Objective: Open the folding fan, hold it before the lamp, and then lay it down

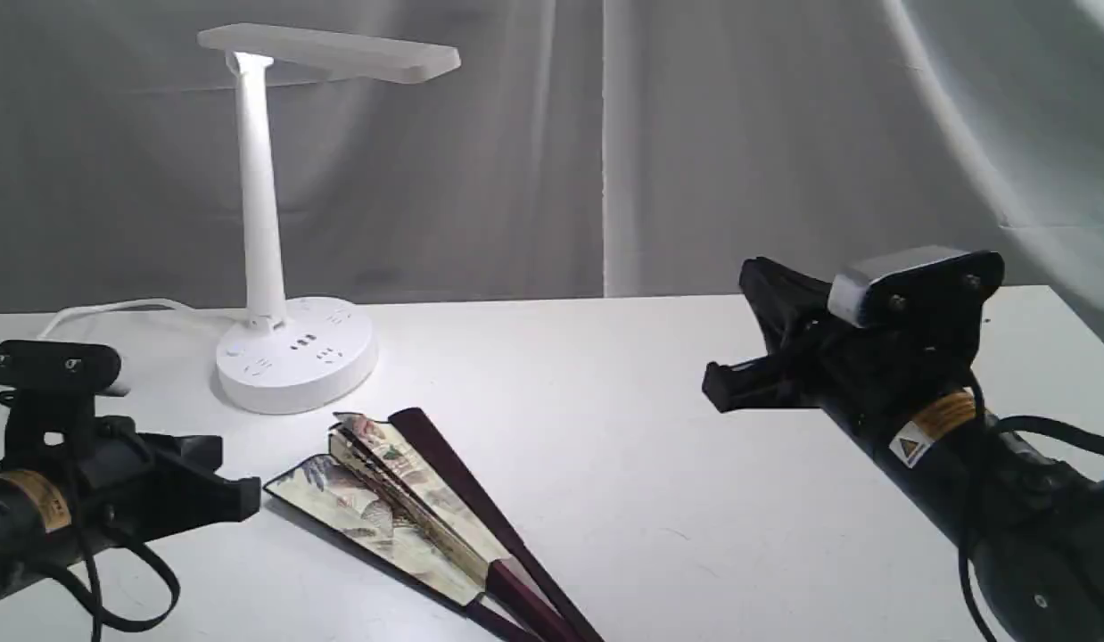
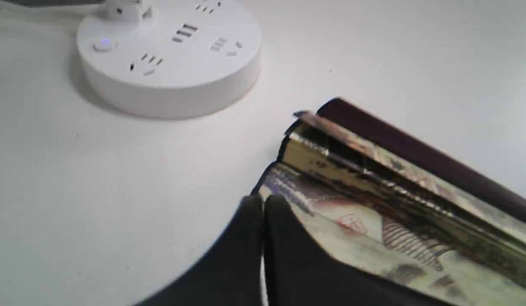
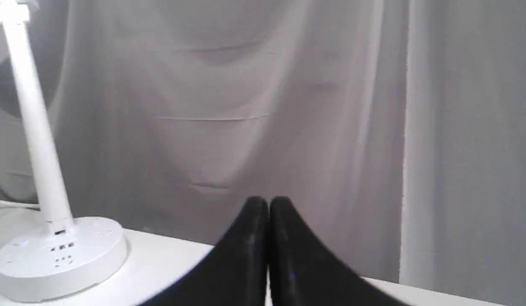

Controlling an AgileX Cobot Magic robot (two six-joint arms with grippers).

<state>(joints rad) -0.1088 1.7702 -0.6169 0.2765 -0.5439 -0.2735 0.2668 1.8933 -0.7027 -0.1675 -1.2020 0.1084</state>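
Note:
The folding fan lies on the white table, only slightly spread, its painted cream leaf up and its maroon ribs running toward the front edge. The wrist view shows the fan close up. The white lamp stands behind it at the left, head overhead, round socket base on the table. My left gripper is shut with nothing in it, its tips just left of the fan's outer corner, low over the table. My right gripper is shut and empty, raised above the table at the right, pointing left; the lamp shows in its view.
A white cord runs from the lamp base off to the left. Grey curtain hangs behind the table. Bare tabletop lies between the fan and the right arm.

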